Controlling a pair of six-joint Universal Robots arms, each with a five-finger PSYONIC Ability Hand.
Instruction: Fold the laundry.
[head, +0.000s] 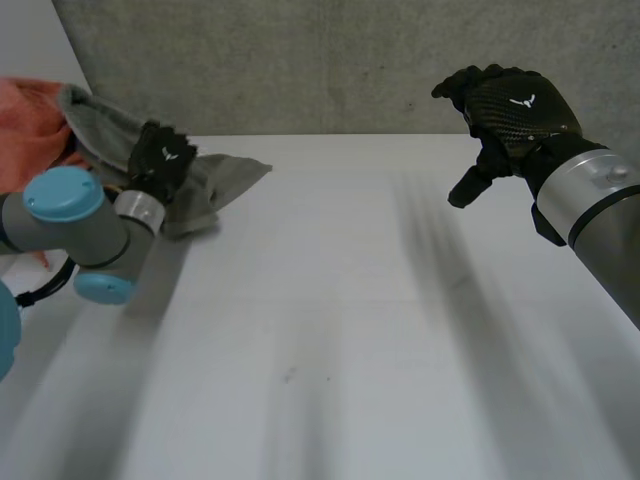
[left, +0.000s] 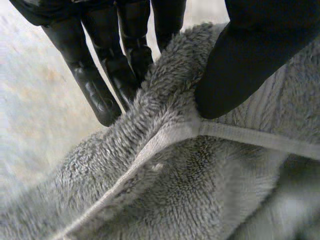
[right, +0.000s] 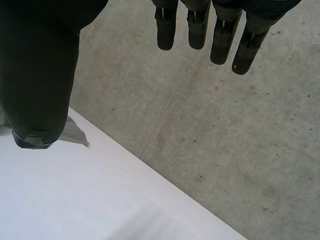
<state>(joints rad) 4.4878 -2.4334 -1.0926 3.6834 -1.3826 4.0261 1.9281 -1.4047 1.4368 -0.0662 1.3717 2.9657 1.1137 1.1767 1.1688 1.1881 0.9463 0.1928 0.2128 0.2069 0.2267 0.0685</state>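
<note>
- The grey towel (head: 228, 178) is held up over the far left corner of the counter (head: 350, 330), one pointed corner reaching out toward the middle – the rest is rumpled under and behind the left hand (head: 160, 156).
- In the left wrist view the towel's fluffy pile (left: 165, 195) rises in a fold, with a flat stitched hem running across it.
- The left hand is grasping the towel: its thumb presses down on one side of that fold, just above the hem, and its fingers sit against the other side, so the fold is pinched between them.
- Just beyond the towel, at the counter's left edge, there is an orange cloth (head: 30, 125) (touching the grey one, as far as can be seen).
- The right hand (head: 512, 105) hangs in the air above the counter's far right, well apart from the towel – released, fingers loosely extended, thumb held apart, holding nothing.
- A concrete wall (head: 300, 60) stands behind the counter.
</note>
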